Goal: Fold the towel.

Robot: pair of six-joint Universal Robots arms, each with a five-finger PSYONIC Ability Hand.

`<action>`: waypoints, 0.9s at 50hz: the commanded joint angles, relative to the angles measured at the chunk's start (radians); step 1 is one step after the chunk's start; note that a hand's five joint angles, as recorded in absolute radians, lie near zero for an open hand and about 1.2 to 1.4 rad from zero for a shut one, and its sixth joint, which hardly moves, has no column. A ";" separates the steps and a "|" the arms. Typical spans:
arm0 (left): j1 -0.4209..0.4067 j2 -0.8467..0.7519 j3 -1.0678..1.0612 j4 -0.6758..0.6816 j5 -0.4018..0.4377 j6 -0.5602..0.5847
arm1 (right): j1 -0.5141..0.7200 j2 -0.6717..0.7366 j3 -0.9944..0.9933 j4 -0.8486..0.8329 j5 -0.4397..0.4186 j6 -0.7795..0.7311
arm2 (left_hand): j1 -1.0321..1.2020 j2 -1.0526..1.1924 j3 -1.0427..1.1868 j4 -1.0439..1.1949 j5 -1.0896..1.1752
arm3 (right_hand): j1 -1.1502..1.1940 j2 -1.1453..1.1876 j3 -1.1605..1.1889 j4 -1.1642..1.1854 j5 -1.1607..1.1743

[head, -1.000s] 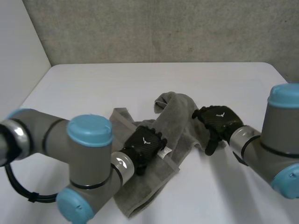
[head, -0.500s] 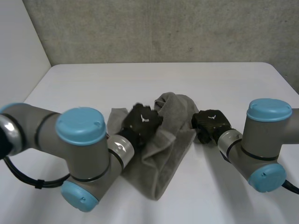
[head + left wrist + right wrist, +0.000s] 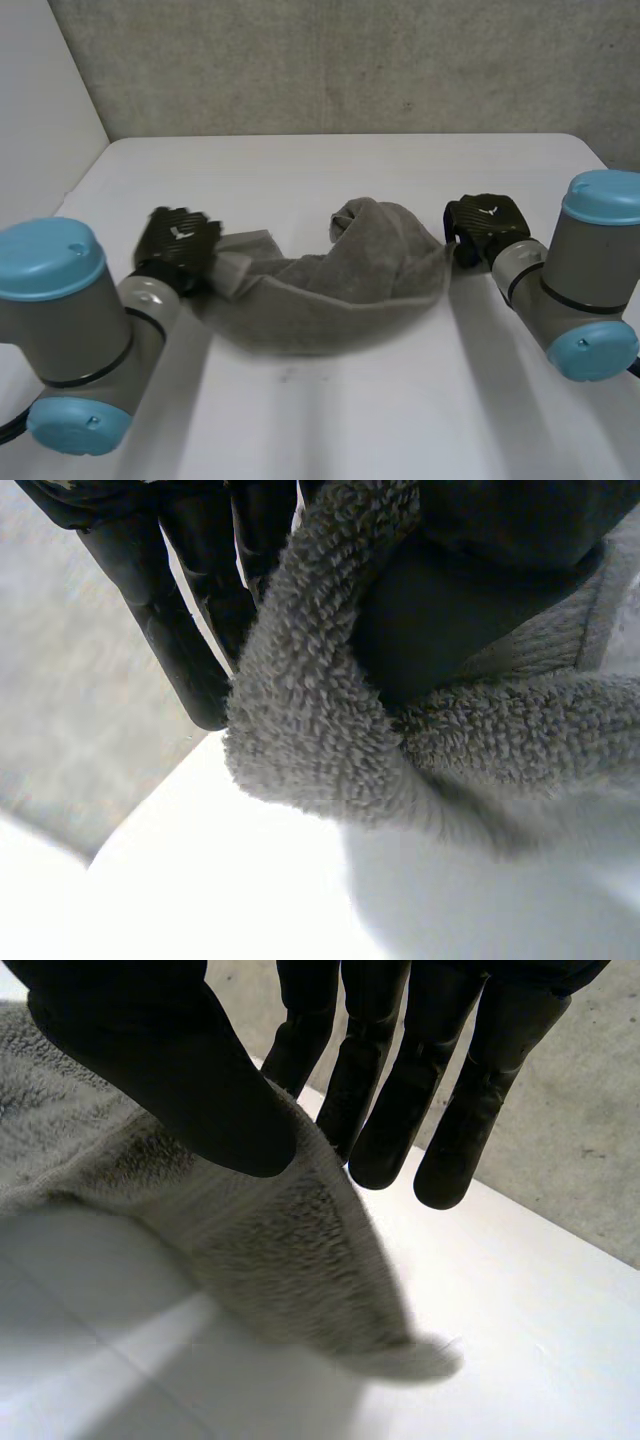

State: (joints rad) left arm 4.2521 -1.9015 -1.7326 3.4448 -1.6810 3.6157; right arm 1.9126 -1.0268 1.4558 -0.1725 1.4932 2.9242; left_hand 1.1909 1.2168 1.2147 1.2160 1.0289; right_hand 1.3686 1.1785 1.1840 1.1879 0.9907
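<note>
A grey towel [image 3: 320, 290] hangs stretched between my two hands above the white table [image 3: 330, 170], sagging in the middle with a bunched hump near its right end. My left hand [image 3: 177, 246] is shut on the towel's left end; in the left wrist view the towel [image 3: 330, 720] is pinched between the fingers [image 3: 190, 610] and the thumb. My right hand [image 3: 483, 228] is shut on the towel's right end. There the thumb [image 3: 170, 1070] presses the towel's edge [image 3: 260, 1240] against the fingers [image 3: 400, 1100].
A grey wall [image 3: 350, 60] stands behind the table's far edge. Both grey arms with light-blue caps [image 3: 50, 260] sit near the front of the table, left and right of the towel.
Both hands closed on the towel and moved apart, the left far to the left and the right a little to the right. The crumpled towel was lifted and drawn out between them.
</note>
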 commanded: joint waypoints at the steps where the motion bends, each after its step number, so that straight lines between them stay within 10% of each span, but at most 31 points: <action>1: 0.067 0.036 -0.106 0.002 -0.036 -0.112 | 0.000 0.002 0.005 0.070 -0.011 -0.069 | 0.171 0.145 0.147 0.146 0.158 | 0.028 0.218 0.212 0.208 0.231; 9: 0.055 0.045 -0.166 -0.009 -0.028 -0.158 | 0.005 0.077 -0.011 0.077 -0.022 -0.068 | -1.006 -1.032 -1.030 -1.031 -1.018 | 0.028 0.218 0.212 0.208 0.231; 33: 0.037 0.351 -0.343 0.007 0.152 -0.127 | 0.005 0.068 0.008 0.082 -0.019 -0.069 | -0.977 -1.003 -1.001 -1.002 -0.990 | 0.028 0.218 0.212 0.208 0.231; 45: 0.037 0.274 -0.398 0.005 0.172 0.213 | 0.005 0.070 0.011 0.080 -0.018 -0.076 | -0.963 -0.989 -0.987 -0.988 -0.975 | 0.028 0.218 0.212 0.208 0.231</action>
State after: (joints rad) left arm 4.2890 -1.6021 -2.1046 3.4532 -1.5034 3.6751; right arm 1.9174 -0.9582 1.4661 -0.0917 1.4753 2.8520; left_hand 0.1961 0.1884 0.1907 0.1893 0.0305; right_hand 1.3689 1.1785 1.1910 1.1925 0.9936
